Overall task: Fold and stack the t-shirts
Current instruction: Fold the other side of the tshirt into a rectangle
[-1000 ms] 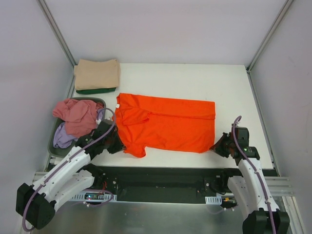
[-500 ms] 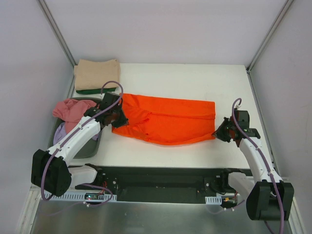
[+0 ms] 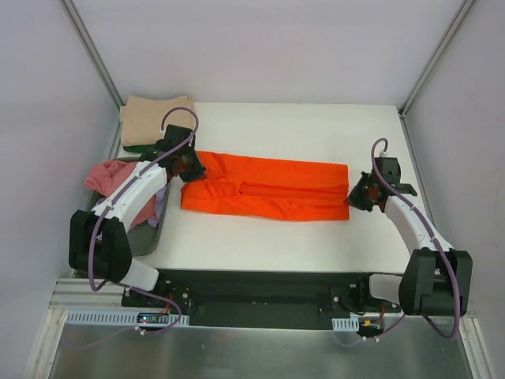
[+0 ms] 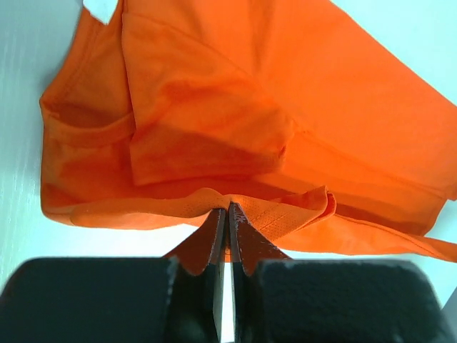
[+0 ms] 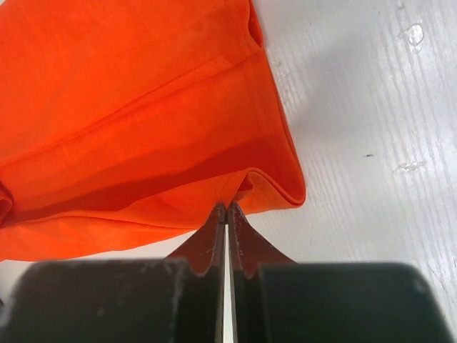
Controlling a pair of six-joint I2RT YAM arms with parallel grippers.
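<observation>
The bright orange t-shirt (image 3: pixel 268 189) lies across the middle of the white table, being folded lengthwise into a long band. My left gripper (image 3: pixel 189 168) is shut on its edge at the left end, beside the sleeve (image 4: pixel 207 136). My right gripper (image 3: pixel 353 197) is shut on the hem at the right end (image 5: pixel 264 179). A folded tan t-shirt (image 3: pixel 156 118) lies on a dark green one (image 3: pixel 146 146) at the far left corner. A pink t-shirt (image 3: pixel 118 178) and a lilac one (image 3: pixel 160 204) lie crumpled in the basket.
The dark grey basket (image 3: pixel 144 237) stands at the left table edge, under my left arm. The table (image 3: pixel 316 134) is white, with frame posts at its far corners and walls on both sides.
Both grippers have carried the near edge of the orange shirt away from me, up over its near part. The shirt is going from a wide spread to a narrow band.
</observation>
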